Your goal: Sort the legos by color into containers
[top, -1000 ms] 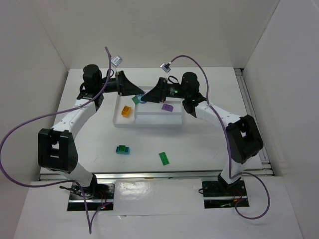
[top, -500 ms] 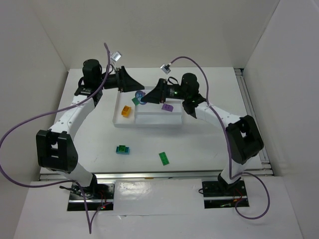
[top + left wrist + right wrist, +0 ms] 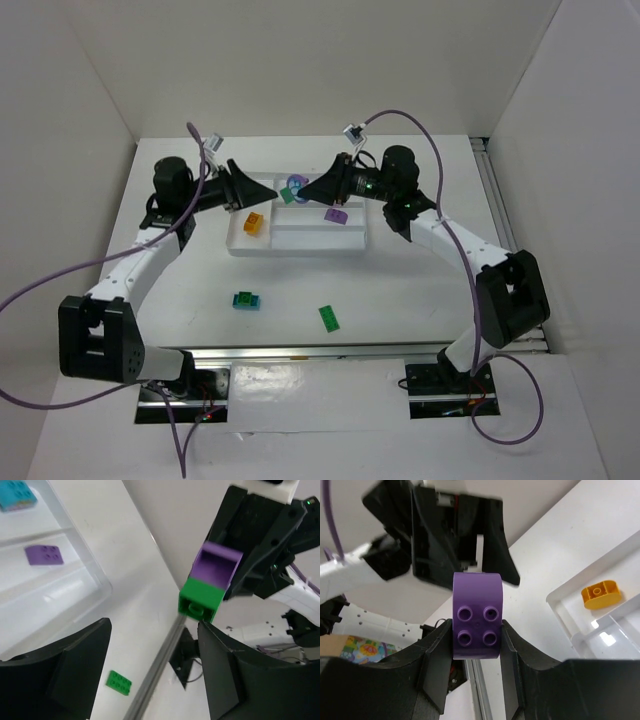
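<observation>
Both my arms reach far across the bench (image 3: 420,290), wrists level and pointing at each other above the far edge of the white tray (image 3: 300,250). My right fingers (image 3: 437,655) are clamped on a purple lego (image 3: 476,615) with a green lego (image 3: 200,601) stuck to it, held in the air. My left fingers (image 3: 80,665) stand apart, empty, just left of that pair.

Left wrist: teal brick (image 3: 17,494) clipped by the frame edge at 11 o'clock. Green brick (image 3: 201,601) shows there, but in right wrist it's hidden behind purple brick (image 3: 477,622). Tray (image 3: 555,601) cut off at 3 o'clock. Top view: the two stacked bricks show as separate colours.
</observation>
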Motion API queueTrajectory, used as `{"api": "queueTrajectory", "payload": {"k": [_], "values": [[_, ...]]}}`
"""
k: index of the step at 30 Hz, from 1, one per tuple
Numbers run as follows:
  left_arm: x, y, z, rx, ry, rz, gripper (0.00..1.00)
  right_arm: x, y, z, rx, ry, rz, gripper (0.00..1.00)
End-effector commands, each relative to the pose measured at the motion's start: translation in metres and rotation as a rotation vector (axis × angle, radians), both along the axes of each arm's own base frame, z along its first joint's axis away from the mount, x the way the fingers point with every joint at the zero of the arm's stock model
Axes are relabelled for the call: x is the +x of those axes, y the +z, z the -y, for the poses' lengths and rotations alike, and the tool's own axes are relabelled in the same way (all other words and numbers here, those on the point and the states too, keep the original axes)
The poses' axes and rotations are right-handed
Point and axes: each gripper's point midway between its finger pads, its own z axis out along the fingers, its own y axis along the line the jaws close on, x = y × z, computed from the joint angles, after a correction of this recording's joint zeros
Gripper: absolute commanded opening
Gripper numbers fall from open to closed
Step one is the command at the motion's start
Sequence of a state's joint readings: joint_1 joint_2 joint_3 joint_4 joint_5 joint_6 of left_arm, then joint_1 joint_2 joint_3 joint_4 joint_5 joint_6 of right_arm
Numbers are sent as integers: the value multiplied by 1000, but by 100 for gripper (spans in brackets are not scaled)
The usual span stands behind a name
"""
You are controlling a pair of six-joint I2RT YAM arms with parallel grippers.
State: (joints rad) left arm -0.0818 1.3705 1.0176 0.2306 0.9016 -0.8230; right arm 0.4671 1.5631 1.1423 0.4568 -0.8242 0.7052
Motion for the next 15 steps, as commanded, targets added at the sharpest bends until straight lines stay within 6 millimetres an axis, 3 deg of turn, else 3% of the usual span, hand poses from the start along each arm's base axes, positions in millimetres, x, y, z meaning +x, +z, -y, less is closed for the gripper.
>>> {"api": "queueTrajectory", "payload": {"k": [1,2,15], "values": [[-18,25,9,-154,-75,102,82,-2,16,6,28,-9,62,7],[-21,18,10,-171,-89,83,82,-2,19,6,37,-8,60,7],[-27,30,16,-224,-152,154,84,-5,12,-5,35,39,43,7]]}}
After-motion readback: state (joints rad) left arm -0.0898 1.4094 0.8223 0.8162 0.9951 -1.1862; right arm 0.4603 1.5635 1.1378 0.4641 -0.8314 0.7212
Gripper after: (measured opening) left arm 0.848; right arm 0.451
